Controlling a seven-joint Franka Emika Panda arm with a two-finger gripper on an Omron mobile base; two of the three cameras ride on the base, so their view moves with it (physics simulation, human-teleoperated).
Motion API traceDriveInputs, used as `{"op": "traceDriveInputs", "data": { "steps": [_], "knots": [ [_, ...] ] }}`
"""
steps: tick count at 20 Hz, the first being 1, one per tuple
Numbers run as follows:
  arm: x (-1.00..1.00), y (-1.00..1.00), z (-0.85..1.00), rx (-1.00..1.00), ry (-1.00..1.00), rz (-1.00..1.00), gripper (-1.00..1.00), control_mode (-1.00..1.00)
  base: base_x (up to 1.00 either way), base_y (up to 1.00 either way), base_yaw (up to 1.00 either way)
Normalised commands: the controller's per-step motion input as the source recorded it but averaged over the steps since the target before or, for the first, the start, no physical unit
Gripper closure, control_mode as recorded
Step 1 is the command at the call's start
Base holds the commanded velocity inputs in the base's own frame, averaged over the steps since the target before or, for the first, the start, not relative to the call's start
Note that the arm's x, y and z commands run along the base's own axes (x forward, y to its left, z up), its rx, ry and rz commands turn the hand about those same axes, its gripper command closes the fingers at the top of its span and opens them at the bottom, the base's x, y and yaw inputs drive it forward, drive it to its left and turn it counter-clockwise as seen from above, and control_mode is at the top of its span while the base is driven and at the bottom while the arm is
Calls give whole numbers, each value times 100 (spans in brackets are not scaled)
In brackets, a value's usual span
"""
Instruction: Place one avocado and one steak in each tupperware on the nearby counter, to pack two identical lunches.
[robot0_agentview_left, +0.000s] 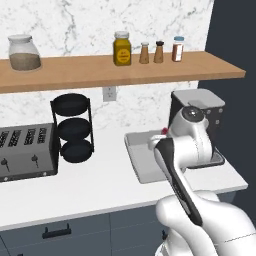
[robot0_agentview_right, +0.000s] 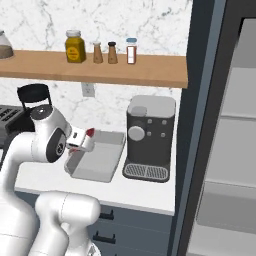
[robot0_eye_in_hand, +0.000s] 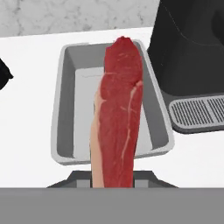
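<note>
the fingers are clamping the near end of the steak, which is running lengthwise straight out from them in the hand view, its red marbled face turned toward the camera and a pale strip of fat showing along its left edge. the fingertips themselves are sitting hidden behind the meat. the steak is hanging above the tupperware, a light grey rectangular box resting on the white desk; whether the meat is touching the box floor cannot be told. in the right base view the steak is showing as a small red tip at the end of the hand, over the far left part of the tupperware. the box is sitting just beside the coffee machine, which is standing to its right. in the left base view the arm is covering much of the tupperware, and a toaster and a black tiered rack are standing well apart to the left.
</note>
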Motion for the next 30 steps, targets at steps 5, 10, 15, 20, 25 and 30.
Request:
{"op": "traceDriveInputs", "data": {
  "steps": [5,10,15,20,25,30],
  "knots": [
    [40,-21,-47,-3,3,17,100,-100,0,0,0],
    [71,1,-43,-7,0,9,100,-100,0,0,0],
    [75,22,-29,-6,3,0,100,-100,0,0,0],
    [45,17,-9,0,17,0,100,-100,0,0,0],
    [32,3,-14,0,17,0,100,-100,0,0,0],
    [25,0,-37,0,3,4,100,-100,0,0,0]
  ]
}}
